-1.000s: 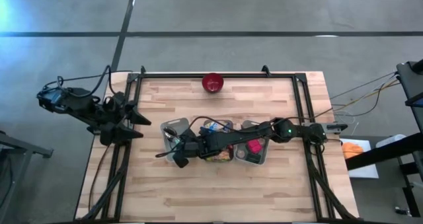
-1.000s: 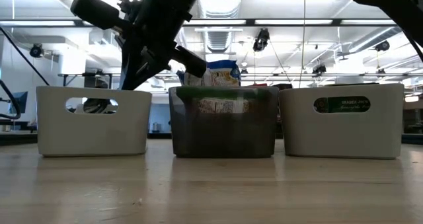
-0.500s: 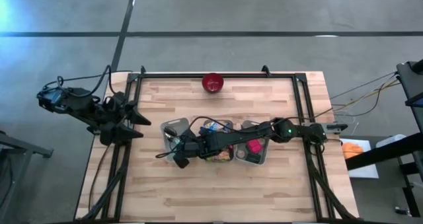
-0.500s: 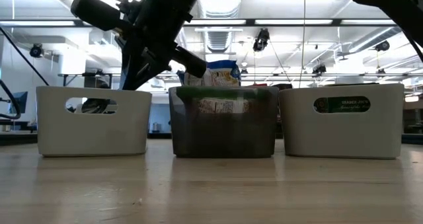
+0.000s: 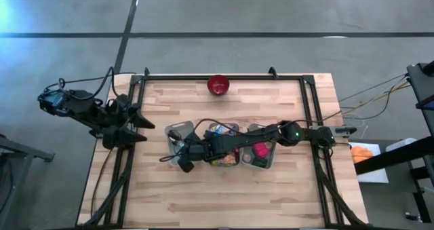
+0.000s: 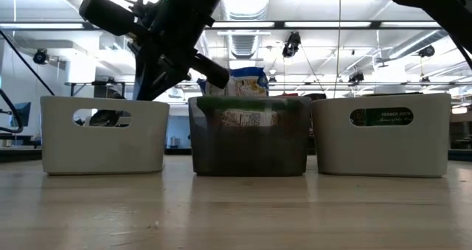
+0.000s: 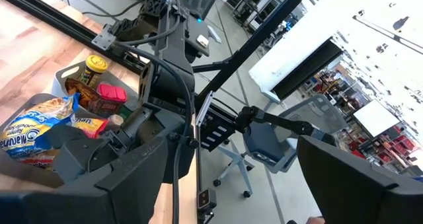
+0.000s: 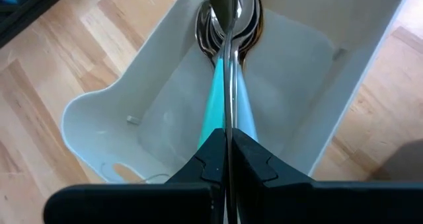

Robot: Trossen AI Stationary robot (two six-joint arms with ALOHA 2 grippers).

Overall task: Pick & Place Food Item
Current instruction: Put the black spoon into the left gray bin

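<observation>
- Three bins stand in a row mid-table in the high view: a left white bin [image 5: 173,129], a middle bin [image 5: 224,163] full of food packets, and a right bin [image 5: 266,163] holding a pink item [image 5: 260,150]. A red bowl [image 5: 218,85] sits alone at the far edge. The right arm stretches across all three bins, with the right gripper [image 5: 180,146] over the left white bin. The left gripper [image 5: 141,126] waits over the table's left side.
- One dark arm drops behind the left bin's wall in the low view, so its fingertips are hidden there. A tall packet [image 6: 247,80] stands up out of the middle bin.
- Both fingers of the left gripper stand wide apart in the left wrist view, with nothing between them. Beyond them lie a noodle packet [image 7: 33,128] and a yellow-lidded jar [image 7: 96,64].
- Two fingers pressed together show in the right wrist view, pinching the thin handle of a metal spoon [image 8: 228,12]. Its bowl hangs inside the white bin, above a teal-handled utensil [image 8: 221,98] lying on the bin's floor.
- Judged step: the held thing is cutlery rather than food, and it is poised low for placing in the left bin.
- Next move, as I judge it: part the fingers to drop the spoon, then lift straight up clear of the bin walls.
</observation>
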